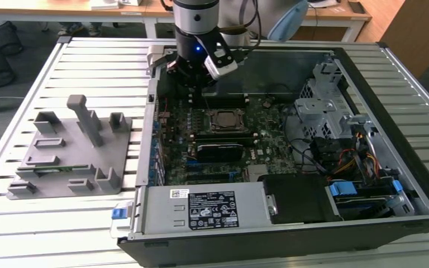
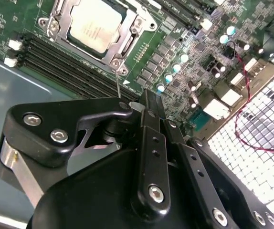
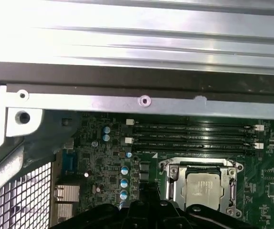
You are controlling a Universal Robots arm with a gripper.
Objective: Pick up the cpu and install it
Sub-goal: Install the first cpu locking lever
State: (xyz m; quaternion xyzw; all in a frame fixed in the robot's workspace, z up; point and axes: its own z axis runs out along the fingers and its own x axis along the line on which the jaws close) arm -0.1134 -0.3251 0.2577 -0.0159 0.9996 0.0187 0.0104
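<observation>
Exterior view: gripper [image 1: 197, 84] hangs over the open computer case [image 1: 393, 61], at 12 o'clock from the socket [image 1: 222, 120].
Cpu: one, seated in the socket frame, seen in both wrist views [image 2: 95, 25] [image 3: 203, 189].
Claw: fingers closed together, holding nothing.
Hidden: fingertips cut off in first wrist view.
Fixture plate [image 1: 69, 151]: one, at 9 o'clock from the case.
Memory slots [image 3: 194, 136]: two banks.

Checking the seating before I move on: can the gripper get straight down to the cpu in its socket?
Probably yes: the cpu lies uncovered in its socket, and the gripper hangs beside it with nothing between.
</observation>
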